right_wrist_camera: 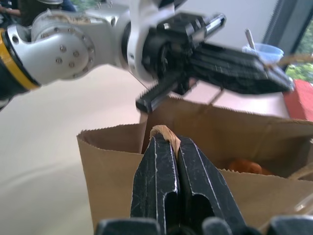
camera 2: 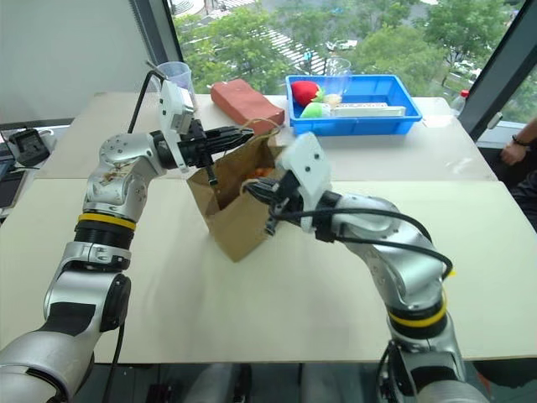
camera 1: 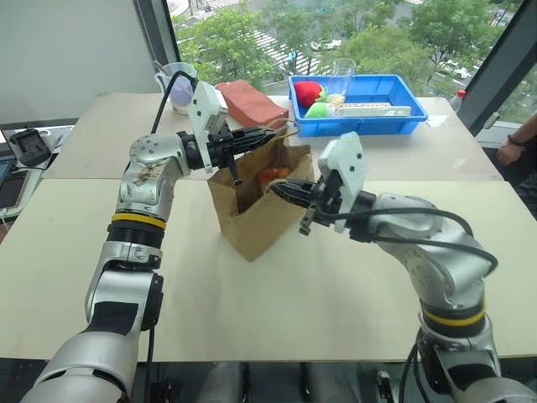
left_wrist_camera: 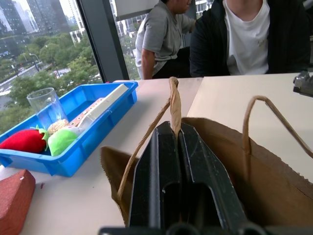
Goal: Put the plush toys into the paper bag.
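Head views: paper bag (camera 1: 256, 214) stands upright & open on the beige worktop (camera 1: 319, 294), roughly mid-worktop, betw. the two arms. Left gripper (camera 1: 267, 134) reaches in level over the bag's far rim, jaws together, clamped on a paper handle (left_wrist_camera: 174, 105). Right gripper (camera 1: 281, 191) sits at the near rim, jaws together, pinched on the other handle (right_wrist_camera: 161, 132). Something orange-red, prob. the reddish-brown plush toy (camera 1: 273, 175), shows inside the bag; white toy can't be made out. Behind the bag: brick-shaped reddish block (camera 1: 250, 102), blue tray (camera 1: 357, 122) w/ red round item (camera 1: 309, 91), green one (camera 1: 319, 110), clear cup (camera 1: 342, 75); a measuring cup (camera 1: 176, 84) at far left. A person's arm (camera 1: 513, 144) at the right edge. Left wrist view: black fingers (left_wrist_camera: 161, 176) pressed shut w/ the twisted handle loop rising from betw. them; bag mouth open beyond; tray just beside; two people (left_wrist_camera: 244, 34) sit past the worktop. Right wrist view: fingers (right_wrist_camera: 159, 181) closed on handle at bag rim; orange plush low inside; left gripper just above far rim.
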Motion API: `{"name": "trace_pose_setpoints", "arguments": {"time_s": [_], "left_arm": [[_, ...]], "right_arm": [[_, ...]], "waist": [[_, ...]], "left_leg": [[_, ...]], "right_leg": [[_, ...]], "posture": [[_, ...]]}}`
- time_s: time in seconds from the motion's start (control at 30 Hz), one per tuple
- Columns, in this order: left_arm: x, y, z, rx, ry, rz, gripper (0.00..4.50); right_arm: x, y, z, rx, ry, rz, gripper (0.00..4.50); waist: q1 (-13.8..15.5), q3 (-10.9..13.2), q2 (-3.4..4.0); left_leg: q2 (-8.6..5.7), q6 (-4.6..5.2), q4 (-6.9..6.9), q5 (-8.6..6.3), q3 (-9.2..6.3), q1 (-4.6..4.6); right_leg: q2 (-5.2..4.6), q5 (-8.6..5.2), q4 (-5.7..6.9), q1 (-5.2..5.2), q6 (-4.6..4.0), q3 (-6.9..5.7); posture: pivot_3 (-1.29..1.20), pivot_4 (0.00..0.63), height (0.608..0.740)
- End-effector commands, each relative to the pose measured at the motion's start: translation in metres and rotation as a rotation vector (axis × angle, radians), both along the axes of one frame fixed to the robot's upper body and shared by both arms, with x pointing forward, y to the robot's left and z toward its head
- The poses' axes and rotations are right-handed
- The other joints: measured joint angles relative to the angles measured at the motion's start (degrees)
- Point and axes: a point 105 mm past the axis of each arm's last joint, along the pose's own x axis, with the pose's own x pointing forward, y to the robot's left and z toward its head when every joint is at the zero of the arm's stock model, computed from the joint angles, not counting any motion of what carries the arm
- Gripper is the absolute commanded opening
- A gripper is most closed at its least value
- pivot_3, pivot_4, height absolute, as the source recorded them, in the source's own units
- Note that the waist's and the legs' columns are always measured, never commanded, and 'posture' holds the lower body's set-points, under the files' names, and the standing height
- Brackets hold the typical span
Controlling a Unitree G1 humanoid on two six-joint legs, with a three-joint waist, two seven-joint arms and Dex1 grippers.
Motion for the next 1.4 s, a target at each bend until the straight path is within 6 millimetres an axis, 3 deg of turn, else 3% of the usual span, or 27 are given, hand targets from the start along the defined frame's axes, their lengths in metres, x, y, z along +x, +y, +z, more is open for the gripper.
{"name": "trace_pose_setpoints", "arguments": {"time_s": [0.03, 0.17, 0.27, 0.43, 0.57, 0.93, 1.13, 1.33, 1.37, 1.4], "left_arm": [[-0.002, 0.008, 0.013, 0.01, -0.047, 0.018, 0.0], [-0.003, 0.014, 0.017, 0.003, -0.058, 0.025, 0.0], [-0.005, 0.01, 0.02, 0.008, -0.056, -0.011, 0.0], [-0.01, 0.005, 0.009, 0.051, -0.034, -0.052, 0.0], [-0.011, 0.003, 0.016, 0.037, -0.04, -0.072, 0.0], [-0.014, -0.004, 0.026, 0.023, -0.069, -0.092, 0.0], [-0.013, -0.003, 0.023, 0.013, -0.065, -0.079, 0.0], [-0.015, -0.002, 0.005, 0.041, -0.02, -0.069, 0.0], [-0.014, 0.0, 0.005, 0.038, -0.018, -0.061, 0.0], [-0.015, 0.002, 0.006, 0.026, -0.018, -0.054, 0.3]], "right_arm": [[0.011, 0.0, 0.007, 0.009, -0.05, -0.024, 0.02], [0.02, 0.0, 0.007, 0.02, -0.054, -0.047, 0.02], [0.021, 0.004, 0.009, 0.03, -0.051, -0.045, 0.02], [0.031, 0.006, 0.013, 0.052, -0.053, -0.11, 0.02], [0.041, 0.005, 0.02, 0.079, -0.068, -0.169, 0.02], [0.041, 0.008, 0.02, 0.086, -0.055, -0.166, 0.02], [0.041, 0.007, 0.018, 0.077, -0.052, -0.17, 0.02], [0.041, 0.007, 0.014, 0.052, -0.053, -0.162, 0.02], [0.041, 0.007, 0.014, 0.05, -0.053, -0.158, 0.31], [0.04, 0.006, 0.014, 0.048, -0.054, -0.157, 0.66]], "waist": [[0.0, 0.0, 0.0], [-0.1, 0.0, 0.0], [-0.1, 0.0, 0.0], [-0.2, 0.0, 0.0], [-0.2, 0.0, 0.01], [-0.4, 0.0, 0.01], [-0.5, 0.0, 0.01], [-0.5, 0.0, 0.01], [-0.5, 0.0, 0.01], [-0.5, 0.0, 0.01]], "left_leg": [[0.0, 0.0, 0.0, 0.0, -0.02, 0.0], [0.0, -0.01, -0.04, 0.0, -0.01, -0.03], [0.01, -0.02, -0.04, 0.01, -0.01, -0.07], [0.0, -0.02, -0.01, 0.01, -0.01, -0.12], [0.01, -0.02, -0.01, 0.01, -0.02, -0.12], [0.01, -0.03, -0.01, 0.02, -0.04, -0.18], [0.01, -0.03, -0.01, 0.02, -0.04, -0.18], [0.01, -0.03, -0.02, 0.02, -0.05, -0.18], [0.01, -0.03, -0.02, 0.02, -0.04, -0.18], [0.02, -0.03, -0.01, 0.02, -0.05, -0.18]], "right_leg": [[0.0, 0.0, 0.01, 0.0, 0.0, -0.02], [0.0, 0.0, 0.08, -0.04, 0.0, -0.03], [0.0, 0.0, 0.08, -0.09, 0.0, -0.03], [0.0, 0.0, 0.08, -0.1, 0.0, -0.03], [0.01, 0.0, 0.09, -0.11, 0.0, -0.04], [0.01, 0.0, 0.09, -0.16, 0.0, -0.07], [0.01, 0.0, 0.09, -0.16, 0.0, -0.07], [0.01, 0.0, 0.09, -0.17, 0.0, -0.06], [0.01, 0.0, 0.1, -0.17, 0.0, -0.06], [0.01, 0.0, 0.1, -0.17, 0.0, -0.07]], "posture": [[0.0, 0.15, 0.74], [0.0, 0.15, 0.74], [0.0, 0.15, 0.74], [0.0, 0.15, 0.74], [0.0, 0.15, 0.74], [0.0, 0.15, 0.74], [0.0, 0.15, 0.74], [0.0, 0.15, 0.74], [0.0, 0.15, 0.74], [0.0, 0.15, 0.74]]}}
